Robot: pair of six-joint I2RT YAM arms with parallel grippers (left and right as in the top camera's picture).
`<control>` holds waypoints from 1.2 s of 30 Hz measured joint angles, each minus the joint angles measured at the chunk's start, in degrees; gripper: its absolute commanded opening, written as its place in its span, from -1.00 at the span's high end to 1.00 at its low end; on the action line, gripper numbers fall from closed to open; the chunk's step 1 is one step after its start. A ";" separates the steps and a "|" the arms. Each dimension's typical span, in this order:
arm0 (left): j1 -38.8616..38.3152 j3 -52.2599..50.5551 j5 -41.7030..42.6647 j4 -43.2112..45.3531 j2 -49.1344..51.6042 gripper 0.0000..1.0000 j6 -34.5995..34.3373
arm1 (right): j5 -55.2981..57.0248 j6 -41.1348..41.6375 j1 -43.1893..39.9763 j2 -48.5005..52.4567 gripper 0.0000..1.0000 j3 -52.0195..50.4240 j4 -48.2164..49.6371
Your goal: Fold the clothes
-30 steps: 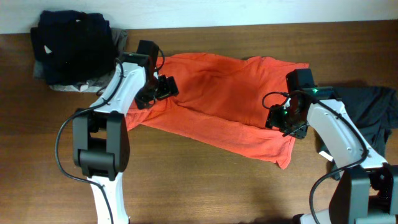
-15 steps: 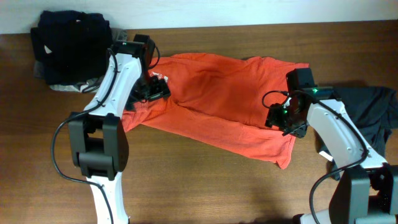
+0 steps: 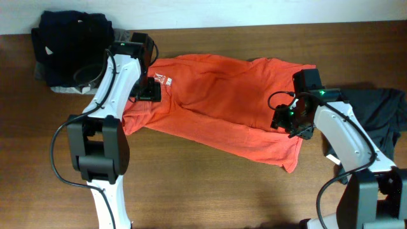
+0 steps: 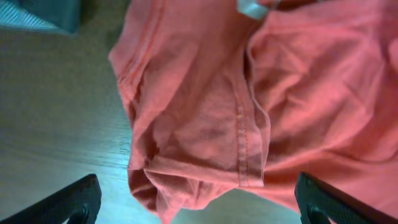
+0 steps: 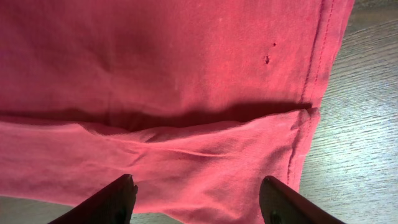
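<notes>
Across the middle of the table we see the red-orange T-shirt lying spread but rumpled, slanting from the upper left toward the lower right, with a strip along its near edge doubled over onto itself. We can make out a bit of white lettering near its left end. Over that end hangs the left gripper, and from its wrist camera we see its jaws as wide apart as they go, one fingertip at each lower corner of the picture, with a bunched sleeve and its stitched seam below them and nothing in the grip. Over the right end of the shirt sits the right gripper; from its wrist camera we see the jaws parted to a fair width above the doubled strip and the side hem, and the cloth lies flat beneath them rather than pinched. Farther out, at the top left corner of the table, we see a pile of dark clothes resting on a grey piece, just beside the shirt's left end. At the right edge lies a charcoal garment, partly behind the right arm.
</notes>
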 measured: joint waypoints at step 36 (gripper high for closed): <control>-0.31 -2.25 -1.33 4.11 5.14 -0.80 12.92 | 0.00 -0.26 0.00 0.00 -0.37 0.00 -0.09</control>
